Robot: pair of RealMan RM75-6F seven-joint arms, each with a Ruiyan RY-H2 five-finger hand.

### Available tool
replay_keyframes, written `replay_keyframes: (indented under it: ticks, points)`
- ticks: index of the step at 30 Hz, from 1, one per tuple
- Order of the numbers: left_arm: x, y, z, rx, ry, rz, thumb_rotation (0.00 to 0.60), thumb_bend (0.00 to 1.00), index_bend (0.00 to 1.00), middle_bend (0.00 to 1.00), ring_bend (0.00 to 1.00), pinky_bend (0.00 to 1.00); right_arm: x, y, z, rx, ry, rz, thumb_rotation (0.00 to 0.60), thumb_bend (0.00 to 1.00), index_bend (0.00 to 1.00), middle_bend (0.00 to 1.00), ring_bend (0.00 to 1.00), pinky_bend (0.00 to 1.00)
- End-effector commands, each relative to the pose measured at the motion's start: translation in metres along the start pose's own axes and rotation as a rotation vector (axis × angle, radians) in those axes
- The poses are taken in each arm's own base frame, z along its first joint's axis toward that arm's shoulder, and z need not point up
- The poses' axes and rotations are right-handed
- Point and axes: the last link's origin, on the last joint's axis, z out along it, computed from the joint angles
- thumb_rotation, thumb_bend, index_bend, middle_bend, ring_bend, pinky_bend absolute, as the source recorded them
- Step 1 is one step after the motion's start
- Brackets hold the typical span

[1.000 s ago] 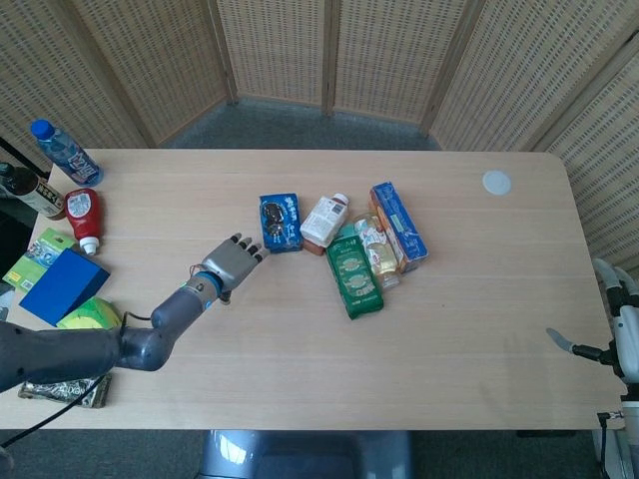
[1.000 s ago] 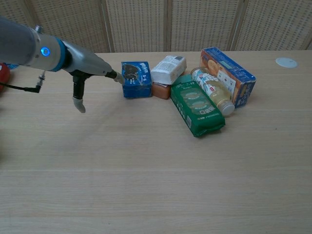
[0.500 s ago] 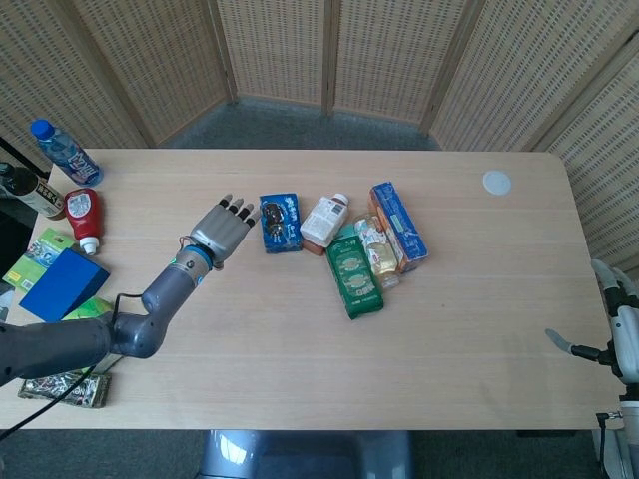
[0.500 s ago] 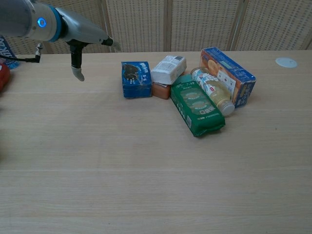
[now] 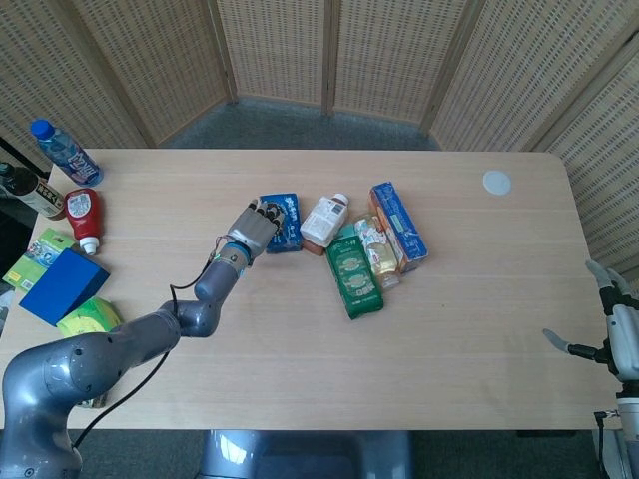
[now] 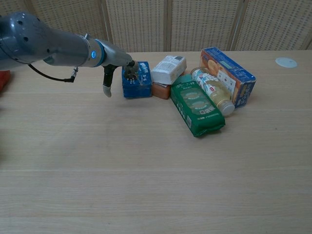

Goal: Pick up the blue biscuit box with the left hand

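Reaching across the table (image 5: pixel 300 359), the left hand (image 5: pixel 254 226) lies over the near-left part of the blue box (image 5: pixel 286 222), its fingers (image 6: pixel 129 73) curled down onto the box top while the thumb (image 6: pixel 106 89) hangs down clear of the left side. The box sits flat on the wood, and from either view I cannot tell whether the hand truly grips it or only rests on it. Just past the hand, touching the box's far side, lies a brown bottle with a white label. Farther out that way lies a green packet (image 5: pixel 354 272), then a small bottle (image 5: pixel 375 248) on its side, then a long blue-and-orange box (image 5: pixel 399 226), all bunched close together. Well beyond those, near the far corner, sits a small white disc (image 5: pixel 496 183). Back behind the arm, along the table's edge, stand a water bottle (image 5: pixel 64 152), a dark bottle (image 5: pixel 30 189) and a red sauce bottle (image 5: pixel 83 218) lying cap-down, and nearer the elbow a blue block (image 5: pixel 62 285) with green packets (image 5: pixel 38 255) around it. The right hand (image 5: pixel 611 344) hangs off the opposite end of the table, well apart from everything; its fingers are open and its thumb is spread out.
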Motion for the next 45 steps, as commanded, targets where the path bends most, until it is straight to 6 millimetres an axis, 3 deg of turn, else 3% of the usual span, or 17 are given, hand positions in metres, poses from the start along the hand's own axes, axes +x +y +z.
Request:
replay_keyframes:
  ticks: [1, 5, 7, 18, 22, 27, 30, 35, 45]
  points:
    - [-0.004, 0.008, 0.003, -0.014, -0.015, 0.002, 0.600, 0.00, 0.00, 0.00, 0.00, 0.00, 0.001, -0.001, -0.001, 0.005, 0.004, 0.000, 0.529, 0.00, 0.00, 0.00, 0.00, 0.00]
    - [-0.010, 0.003, -0.005, -0.024, -0.030, 0.017, 0.600, 0.00, 0.00, 0.00, 0.00, 0.00, 0.003, -0.002, -0.002, 0.007, 0.013, 0.007, 0.527, 0.00, 0.00, 0.00, 0.00, 0.00]
    - [-0.013, -0.003, -0.018, -0.038, -0.043, 0.034, 0.600, 0.00, 0.00, 0.00, 0.00, 0.00, 0.005, -0.002, -0.003, 0.008, 0.018, 0.013, 0.527, 0.00, 0.00, 0.00, 0.00, 0.00]
    - [-0.031, -0.051, -0.150, -0.064, -0.224, 0.051, 0.600, 0.00, 0.00, 0.00, 0.00, 0.00, 0.009, -0.004, -0.007, 0.021, 0.023, 0.035, 0.522, 0.00, 0.00, 0.00, 0.00, 0.00]
    - [-0.023, -0.062, -0.175, -0.041, -0.231, 0.065, 0.600, 0.00, 0.00, 0.00, 0.00, 0.00, 0.010, -0.005, -0.007, 0.024, 0.022, 0.039, 0.525, 0.00, 0.00, 0.00, 0.00, 0.00]
    - [0.002, -0.063, -0.161, -0.115, 0.084, 0.250, 0.600, 0.00, 0.00, 0.00, 0.00, 0.00, 0.010, -0.005, -0.007, 0.026, 0.021, 0.044, 0.527, 0.00, 0.00, 0.00, 0.00, 0.00]
    - [-0.004, -0.056, -0.147, -0.225, 0.217, 0.327, 0.600, 0.00, 0.00, 0.00, 0.00, 0.00, 0.011, -0.005, -0.007, 0.025, 0.023, 0.043, 0.527, 0.00, 0.00, 0.00, 0.00, 0.00]
    - [-0.019, -0.046, -0.123, -0.375, 0.293, 0.422, 0.600, 0.00, 0.00, 0.00, 0.00, 0.00, 0.012, -0.004, -0.007, 0.020, 0.029, 0.045, 0.528, 0.00, 0.00, 0.00, 0.00, 0.00]
    - [-0.046, -0.052, -0.080, -0.462, 0.268, 0.565, 0.600, 0.00, 0.00, 0.00, 0.00, 0.00, 0.011, -0.004, -0.006, 0.017, 0.022, 0.045, 0.524, 0.00, 0.00, 0.00, 0.00, 0.00]
